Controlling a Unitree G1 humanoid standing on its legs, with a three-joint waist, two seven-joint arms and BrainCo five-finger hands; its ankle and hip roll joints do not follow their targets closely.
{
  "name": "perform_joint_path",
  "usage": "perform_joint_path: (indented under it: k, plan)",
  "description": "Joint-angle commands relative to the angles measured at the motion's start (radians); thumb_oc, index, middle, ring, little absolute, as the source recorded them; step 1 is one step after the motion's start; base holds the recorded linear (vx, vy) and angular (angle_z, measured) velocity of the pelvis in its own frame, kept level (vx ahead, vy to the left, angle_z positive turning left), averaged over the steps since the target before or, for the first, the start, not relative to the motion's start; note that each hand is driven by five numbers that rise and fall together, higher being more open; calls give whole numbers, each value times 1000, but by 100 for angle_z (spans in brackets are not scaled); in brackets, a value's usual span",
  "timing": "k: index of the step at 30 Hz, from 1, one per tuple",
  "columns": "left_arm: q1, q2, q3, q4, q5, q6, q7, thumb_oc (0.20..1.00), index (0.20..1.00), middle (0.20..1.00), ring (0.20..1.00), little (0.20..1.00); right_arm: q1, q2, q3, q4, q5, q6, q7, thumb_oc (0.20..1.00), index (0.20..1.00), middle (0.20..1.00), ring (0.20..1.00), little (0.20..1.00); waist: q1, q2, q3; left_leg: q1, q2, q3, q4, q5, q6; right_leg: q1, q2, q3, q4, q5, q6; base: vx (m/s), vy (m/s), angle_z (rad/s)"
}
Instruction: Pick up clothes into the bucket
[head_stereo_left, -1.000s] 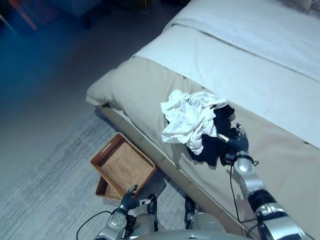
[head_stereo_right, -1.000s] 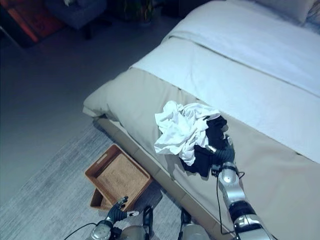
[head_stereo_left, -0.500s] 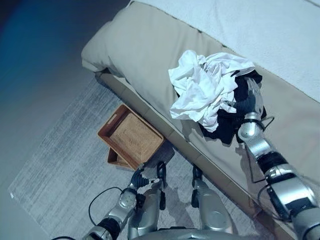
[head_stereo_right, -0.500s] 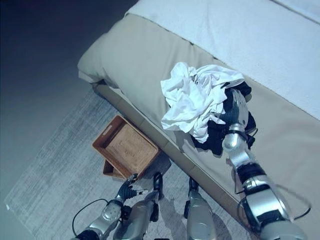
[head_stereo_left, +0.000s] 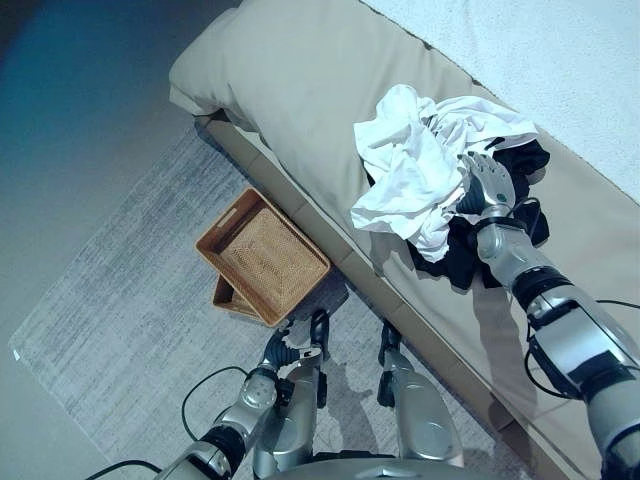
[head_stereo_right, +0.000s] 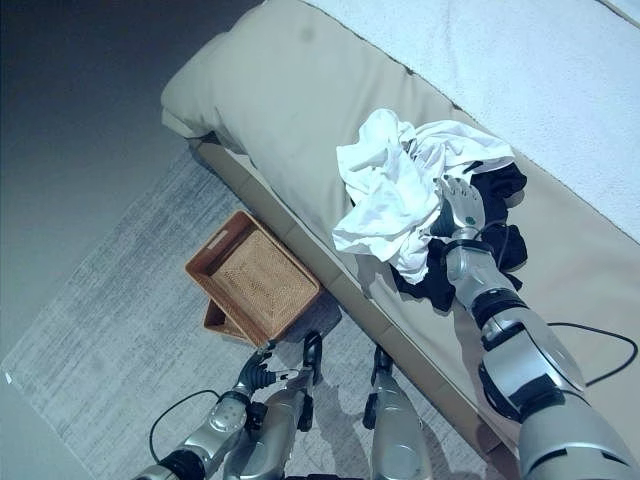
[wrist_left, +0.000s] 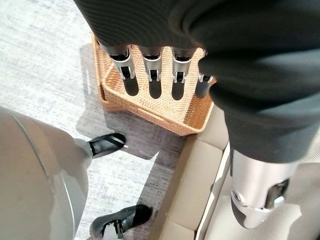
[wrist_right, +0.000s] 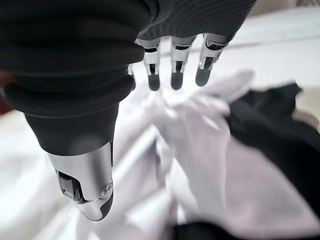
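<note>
A crumpled white garment (head_stereo_left: 420, 165) lies on top of a black garment (head_stereo_left: 500, 235) near the edge of the bed (head_stereo_left: 300, 90). My right hand (head_stereo_left: 487, 183) hovers just over the pile, fingers straight and open; the white cloth (wrist_right: 200, 135) shows past its fingertips (wrist_right: 172, 80). A brown wicker basket (head_stereo_left: 262, 257) stands on the floor beside the bed, holding nothing. My left hand (head_stereo_left: 285, 352) hangs beside my leg, fingers (wrist_left: 150, 75) straight and open.
A grey rug (head_stereo_left: 130, 290) lies under the basket. The beige mattress edge (head_stereo_left: 400, 300) runs diagonally between basket and clothes. A white bed cover (head_stereo_right: 560, 80) spreads behind the pile.
My right hand has come over the clothes pile, from its right side towards the white garment. The camera has shifted slightly; the left hand stays low.
</note>
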Motion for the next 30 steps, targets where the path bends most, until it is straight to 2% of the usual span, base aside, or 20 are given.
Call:
perform_joint_path:
  k: [1,2,5,10,15,18,19,20,22,24,27,30]
  plan:
    - [-23,5,-36,-1,-38,-17,11,1000,1000,1000,1000,1000,-124,-6,28,42,50,4,28,1000,1000,1000,1000,1000,22,-63,25,-43,-43,-40,56,-6,4,-33,-105,26,161,-56,81,-25,-25,17]
    - [-42,6,-40,2,-50,-12,8,1000,1000,1000,1000,1000,-146,-1,18,91,107,1,64,1000,1000,1000,1000,1000,31,-62,37,-57,-44,-45,63,-3,3,-42,-106,20,168,-56,79,-25,-26,10]
    - [-61,8,-44,4,-60,-5,-1,1000,1000,1000,1000,1000,-177,-1,33,150,135,2,117,1000,1000,1000,1000,1000,42,-62,52,-75,-48,-53,77,-3,2,-52,-109,12,176,-57,77,-19,-25,14]
    - [-74,8,-49,-1,-67,1,-9,1000,1000,1000,1000,1000,-200,-11,29,181,155,5,128,1000,1000,1000,1000,1000,53,-58,66,-103,-52,-57,96,-6,2,-73,-113,7,187,-60,75,-5,-1,6]
    - [-88,10,-69,-20,-74,-1,5,1000,1000,1000,1000,1000,-235,-20,25,204,156,13,93,1000,1000,1000,1000,1000,62,-51,66,-156,-55,-57,108,-5,5,-124,-112,14,191,-56,75,0,0,0]
    - [-100,9,-79,-40,-85,-5,25,1000,1000,1000,1000,1000,-247,-26,-38,169,239,-2,16,1000,1000,1000,1000,1000,63,-43,66,-181,-51,-56,90,11,3,-153,-111,12,183,-50,77,0,0,0]
    - [-104,8,-81,-40,-89,-5,29,1000,1000,1000,1000,1000,-250,-29,-54,159,269,-10,6,495,495,495,495,495,63,-42,66,-183,-49,-58,80,16,2,-158,-110,11,180,-49,78,0,0,0]
    - [-107,6,-83,-38,-91,-3,32,1000,1000,1000,1000,1000,-251,-28,-67,151,292,-16,-9,200,200,200,200,200,62,-40,66,-185,-48,-61,73,21,1,-159,-110,8,175,-48,79,0,0,0]
    - [-110,6,-82,-38,-93,-4,36,1000,1000,1000,1000,1000,-254,-22,-78,135,316,-25,-22,200,200,200,200,200,61,-40,66,-186,-47,-62,64,28,-1,-161,-109,6,168,-46,79,0,0,0]
    - [-122,-1,-83,-32,-90,-5,44,1000,1000,1000,1000,1000,-247,-9,-129,68,427,-68,-46,200,200,200,200,200,53,-41,66,-173,-42,-75,27,46,-11,-148,-106,-5,146,-42,82,33,-38,6]
    - [-122,-1,-81,-31,-90,-10,47,1000,1000,1000,1000,1000,-240,-7,-139,20,464,-90,-51,200,200,200,200,200,47,-45,66,-162,-40,-81,9,52,-16,-137,-107,-15,136,-40,85,17,-15,9]
    - [-121,1,-62,-29,-80,-15,58,1000,1000,1000,1000,1000,-207,-40,-165,-158,493,-126,-79,200,200,200,200,200,28,-58,66,-135,-42,-84,-2,53,-20,-110,-113,-17,127,-36,88,14,-2,9]
